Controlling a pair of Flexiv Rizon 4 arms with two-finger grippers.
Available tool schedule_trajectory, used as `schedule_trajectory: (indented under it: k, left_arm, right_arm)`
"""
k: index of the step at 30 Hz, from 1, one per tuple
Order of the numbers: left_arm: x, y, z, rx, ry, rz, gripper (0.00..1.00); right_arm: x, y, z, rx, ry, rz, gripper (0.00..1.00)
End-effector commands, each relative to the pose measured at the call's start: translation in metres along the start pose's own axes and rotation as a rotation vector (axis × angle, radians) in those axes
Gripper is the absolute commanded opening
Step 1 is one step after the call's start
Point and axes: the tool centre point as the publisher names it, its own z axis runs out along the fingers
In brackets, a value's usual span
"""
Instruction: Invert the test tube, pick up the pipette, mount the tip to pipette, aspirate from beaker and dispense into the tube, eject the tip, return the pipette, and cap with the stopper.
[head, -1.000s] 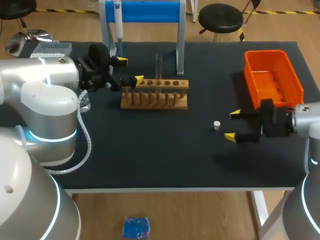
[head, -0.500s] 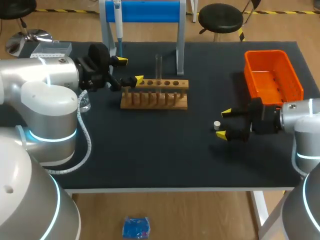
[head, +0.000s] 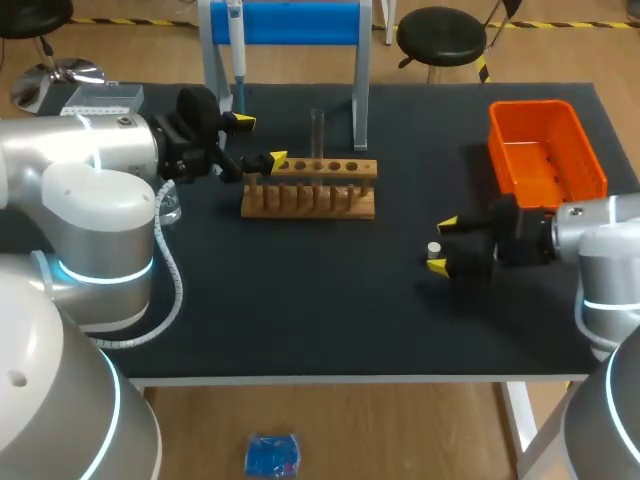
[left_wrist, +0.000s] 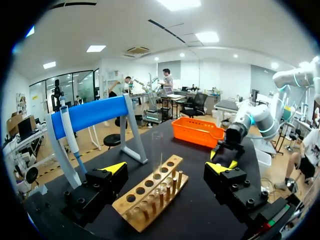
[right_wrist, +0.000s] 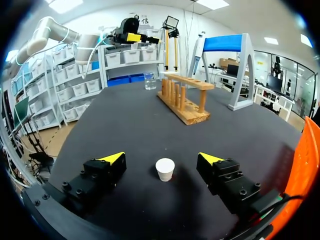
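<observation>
**Q:** Where's your stopper (right_wrist: 165, 169) at?

**A:** On the table, sitting between your right gripper (head: 442, 245) fingers. They're spread wide, not touching it. Your left gripper (head: 260, 140) is wide too, beside the rack (head: 310, 190), test tube (head: 317, 135) upright in it.

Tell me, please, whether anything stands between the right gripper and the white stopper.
Nothing visible does: the stopper stands upright between the right gripper's open fingers, and neither finger touches it.
</observation>
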Motion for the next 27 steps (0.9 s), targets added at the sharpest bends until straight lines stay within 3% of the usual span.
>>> schedule_trajectory:
  k: [1, 4, 11, 18, 27]
  left_arm:
    - [0.0007, 0.0015, 0.0010, 0.006, -0.004, 0.000, 1.00]
    - [0.0007, 0.0015, 0.0010, 0.006, -0.004, 0.000, 1.00]
    - [0.0007, 0.0015, 0.0010, 0.006, -0.004, 0.000, 1.00]
    - [0.0007, 0.0015, 0.0010, 0.006, -0.004, 0.000, 1.00]
    - [0.0007, 0.0015, 0.0010, 0.006, -0.004, 0.000, 1.00]
  right_arm:
    - [0.0009, -0.0009, 0.0046, 0.003, -0.001, -0.002, 0.81]
    - [0.0019, -0.0006, 0.0064, 0.005, 0.001, -0.004, 0.71]
    - [0.0037, -0.0018, 0.0094, 0.013, 0.000, -0.008, 0.77]
    - [0.0031, -0.0027, 0.0115, 0.018, -0.006, -0.008, 0.60]
    - [0.0015, -0.0028, 0.0108, 0.017, -0.014, -0.005, 0.51]
